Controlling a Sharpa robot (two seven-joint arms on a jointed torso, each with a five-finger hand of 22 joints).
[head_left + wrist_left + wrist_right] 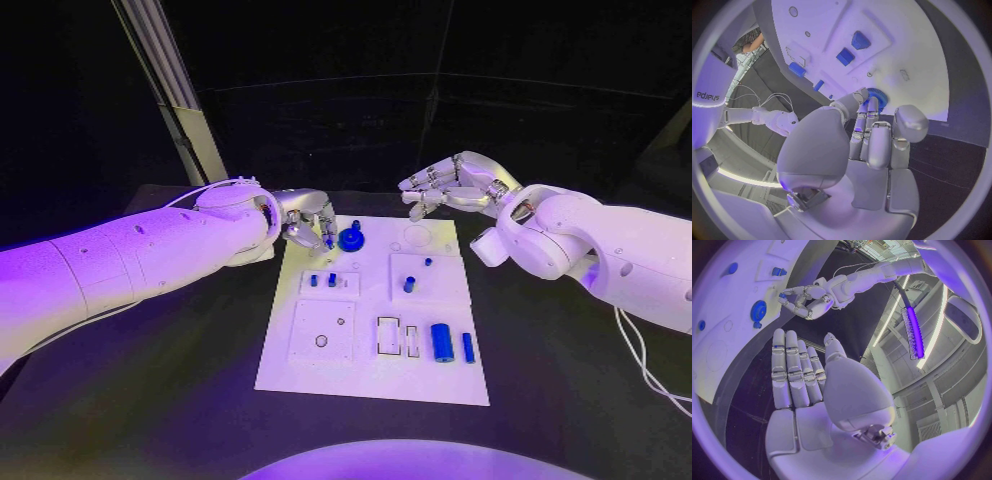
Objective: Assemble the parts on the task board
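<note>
the board [378, 385] lies flat mid-bench [173, 420], a white plate with raised blocks and cut-out slots, and the job looks partly done at best: two small blue pegs [323, 280] stand in the left middle block, two more blue pieces [410, 284] sit in the right middle block, and a round blue gear [352, 240] sits near the far left corner of the board, whether fully seated i cannot tell. still loose, by the look of it, are a blue cylinder [443, 343] and a thinner blue pin [467, 347] lying on their sides near the right edge, just beside two open rectangular slots [389, 336]; the big near-left block shows bare holes, and a round recess at the far right looks unfilled, so several fits seem left to make. the left hand [306, 226] is at the far left corner of the board, fingers curled in toward the gear; from the left wrist the fingertips [864, 98] sit right against the gear's toothed rim, but a firm hold is not clear, so i cannot tell if it grips it. the right hand [454, 188] hangs above the far right corner, part open, fingers straight and close together, holding nothing
</note>
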